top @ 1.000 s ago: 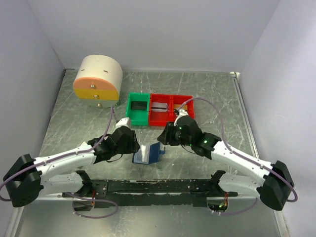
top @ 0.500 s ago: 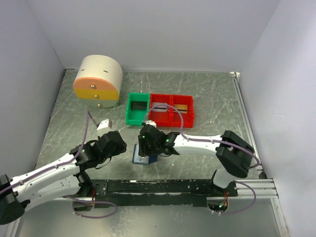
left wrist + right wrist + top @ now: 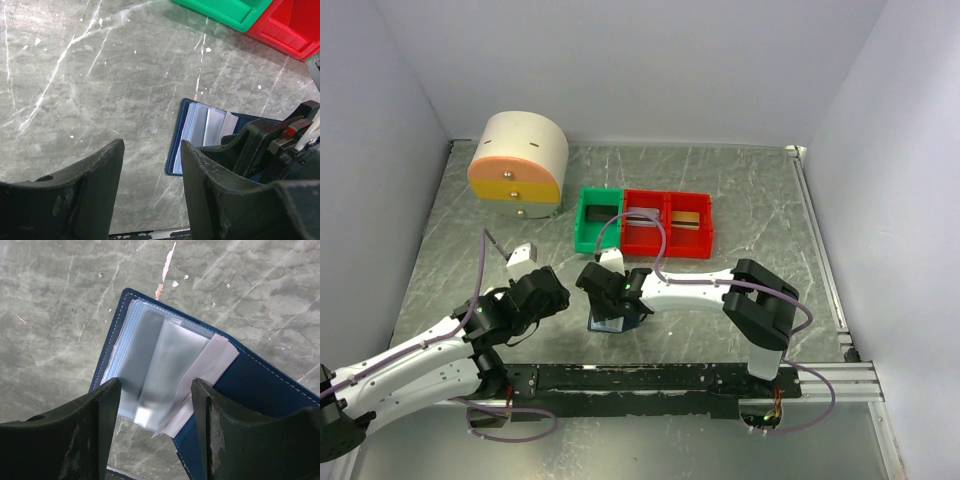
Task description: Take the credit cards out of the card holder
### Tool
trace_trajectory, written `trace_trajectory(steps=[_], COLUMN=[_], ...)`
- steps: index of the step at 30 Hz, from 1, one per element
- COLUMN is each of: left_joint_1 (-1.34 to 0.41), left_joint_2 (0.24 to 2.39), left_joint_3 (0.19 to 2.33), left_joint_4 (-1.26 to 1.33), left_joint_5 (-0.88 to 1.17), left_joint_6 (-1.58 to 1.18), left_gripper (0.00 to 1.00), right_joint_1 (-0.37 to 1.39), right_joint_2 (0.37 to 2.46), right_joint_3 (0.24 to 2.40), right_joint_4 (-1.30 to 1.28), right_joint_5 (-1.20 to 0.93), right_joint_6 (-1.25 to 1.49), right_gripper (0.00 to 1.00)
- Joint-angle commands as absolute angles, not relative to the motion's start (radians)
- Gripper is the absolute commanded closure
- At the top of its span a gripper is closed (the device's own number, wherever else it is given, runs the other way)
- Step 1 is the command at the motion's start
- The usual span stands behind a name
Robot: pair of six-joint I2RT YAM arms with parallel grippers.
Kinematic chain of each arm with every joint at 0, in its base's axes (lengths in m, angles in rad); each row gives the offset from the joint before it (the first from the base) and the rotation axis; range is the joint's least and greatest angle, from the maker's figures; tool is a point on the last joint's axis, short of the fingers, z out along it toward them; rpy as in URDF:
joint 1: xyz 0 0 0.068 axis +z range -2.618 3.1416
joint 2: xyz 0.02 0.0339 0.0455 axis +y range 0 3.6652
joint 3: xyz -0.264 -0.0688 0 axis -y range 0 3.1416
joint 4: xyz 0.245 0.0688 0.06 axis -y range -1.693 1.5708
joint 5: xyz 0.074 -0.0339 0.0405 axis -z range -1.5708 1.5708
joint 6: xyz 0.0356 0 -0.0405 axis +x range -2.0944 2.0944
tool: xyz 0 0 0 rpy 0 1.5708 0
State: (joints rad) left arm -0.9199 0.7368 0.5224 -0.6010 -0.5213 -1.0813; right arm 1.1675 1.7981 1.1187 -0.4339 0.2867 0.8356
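An open navy card holder (image 3: 250, 380) lies flat on a scratched grey tabletop (image 3: 55, 315), with pale grey cards (image 3: 150, 355) fanned inside. Two dark fingers (image 3: 85, 440), spread apart, frame the cards from below.

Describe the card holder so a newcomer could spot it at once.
On the grey marbled table, look just on the near side of the green and red bins. Under the right gripper lies the card holder: the only navy item, lying open, with clear sleeves showing.
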Motion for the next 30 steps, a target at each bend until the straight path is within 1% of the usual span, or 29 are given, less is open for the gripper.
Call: trace_trajectory(steps=[1, 6, 9, 12, 15, 19, 21, 27, 30], left_joint_1=[-0.922, -0.922, -0.922, -0.922, -0.922, -0.922, -0.922, -0.922, -0.922], left_joint_2=[0.732, 0.736, 0.743, 0.744, 0.727, 0.688, 0.675, 0.689, 0.708], left_joint_3=[0.514, 0.509, 0.514, 0.525, 0.527, 0.514, 0.508, 0.503, 0.5], left_joint_4=[-0.61, -0.59, -0.59, -0.606, -0.621, -0.623, -0.621, -0.603, -0.568], left_joint_5=[-0.549, -0.535, -0.531, -0.543, -0.561, -0.565, -0.56, -0.537, -0.514], left_joint_6=[-1.087, -1.085, -1.085, -1.097, -1.108, -1.115, -1.115, -1.097, -1.076], left_gripper=[0.4, 0.4, 0.4, 0.41, 0.41, 0.41, 0.41, 0.41, 0.4], right_joint_1=[1.175, 1.175, 1.174, 1.176, 1.187, 1.189, 1.187, 1.161, 1.148], right_joint_2=[1.84, 1.828, 1.807, 1.83, 1.876, 1.868, 1.839, 1.771, 1.76], right_joint_3=[1.118, 1.092, 1.09, 1.124, 1.144, 1.122, 1.091, 0.984, 0.946], right_joint_4=[-0.484, -0.432, -0.425, -0.467, -0.513, -0.492, -0.445, -0.28, -0.237], right_joint_5=[0.335, 0.286, 0.3, 0.347, 0.408, 0.403, 0.372, 0.247, 0.212], right_joint_6=[0.876, 0.898, 0.917, 0.925, 0.937, 0.939, 0.935, 0.922, 0.924], right_gripper=[0.4, 0.32, 0.29, 0.26, 0.27, 0.34, 0.35, 0.35, 0.36])
